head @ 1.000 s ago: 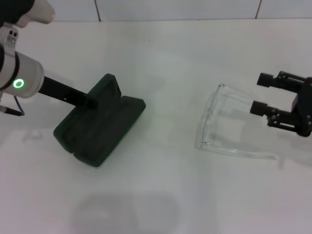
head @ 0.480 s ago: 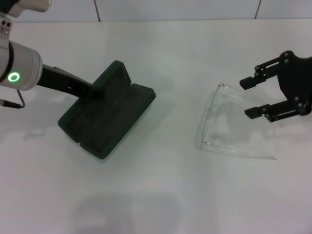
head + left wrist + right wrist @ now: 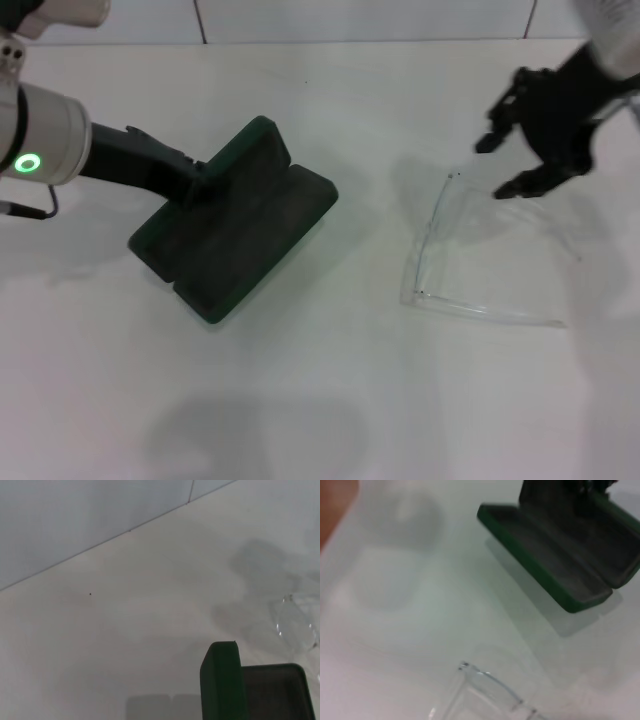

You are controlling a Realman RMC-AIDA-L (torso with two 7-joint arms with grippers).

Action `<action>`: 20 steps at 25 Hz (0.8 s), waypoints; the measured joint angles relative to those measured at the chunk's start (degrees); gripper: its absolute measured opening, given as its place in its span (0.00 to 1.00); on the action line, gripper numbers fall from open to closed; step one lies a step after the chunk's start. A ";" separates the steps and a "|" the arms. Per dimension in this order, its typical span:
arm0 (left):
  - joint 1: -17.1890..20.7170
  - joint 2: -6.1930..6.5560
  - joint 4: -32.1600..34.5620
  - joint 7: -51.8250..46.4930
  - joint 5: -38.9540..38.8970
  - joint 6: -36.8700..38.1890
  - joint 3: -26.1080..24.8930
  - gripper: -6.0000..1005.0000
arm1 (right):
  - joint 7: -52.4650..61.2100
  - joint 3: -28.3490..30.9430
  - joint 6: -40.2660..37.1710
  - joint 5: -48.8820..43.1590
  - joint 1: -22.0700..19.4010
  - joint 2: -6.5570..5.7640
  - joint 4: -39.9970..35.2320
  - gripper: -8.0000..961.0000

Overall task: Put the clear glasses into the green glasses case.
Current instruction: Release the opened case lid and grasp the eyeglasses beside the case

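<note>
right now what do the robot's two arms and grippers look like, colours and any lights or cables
The left arm has a white cylindrical wrist segment with a glowing green ring light, a thin dark cable looping beneath it, then a black section running to the left gripper. The right gripper is all black, with slim linkage-style fingers tipped by small blocky pads; a pale grey-white part of the right arm shows above it.

One green glasses case [image 3: 235,232] (lying open), one clear glasses [image 3: 470,260], two claws.
</note>
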 joint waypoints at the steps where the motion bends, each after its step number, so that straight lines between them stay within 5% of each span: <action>1: 0.00 0.00 0.00 0.00 0.00 0.00 0.00 0.21 | 0.00 0.00 0.00 0.00 0.00 0.00 0.00 0.57; 6: 0.31 -0.17 -0.02 4.98 0.11 -1.50 0.33 0.21 | -2.03 -4.41 1.98 -2.83 2.05 1.53 0.47 0.53; 20: 0.18 -0.03 -0.44 5.14 0.25 -4.33 -0.77 0.21 | -9.56 -15.48 12.20 -3.85 2.94 2.98 7.85 0.52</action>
